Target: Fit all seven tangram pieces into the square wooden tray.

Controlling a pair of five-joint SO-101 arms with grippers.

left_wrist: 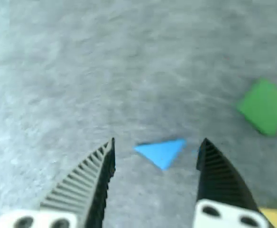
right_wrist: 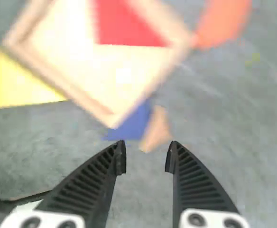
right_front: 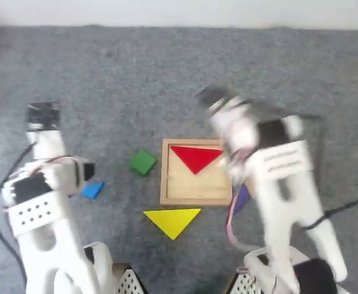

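The square wooden tray [right_front: 167, 196] [right_wrist: 43, 66] lies mid-table with a red triangle [right_front: 195, 157] [right_wrist: 124, 26] inside its far part. A yellow triangle [right_front: 173, 219] [right_wrist: 10, 85] lies just in front of the tray. A green square [right_front: 143, 162] [left_wrist: 265, 105] sits left of it, and a small blue triangle [right_front: 93, 190] [left_wrist: 161, 152] lies farther left. My left gripper [left_wrist: 156, 159] hangs open just above the blue triangle, fingers on either side. My right gripper [right_wrist: 145, 156] is open over the carpet beside the tray's right corner, near a dark blue piece [right_wrist: 131, 124] [right_front: 241, 199], a tan piece [right_wrist: 155, 133] and an orange piece [right_wrist: 221, 21].
Grey carpet [right_front: 118, 79] covers the whole table, with wide bare room behind the tray. Both arm bases stand at the near edge, the right arm's body [right_front: 277, 165] rising over the pieces to the tray's right.
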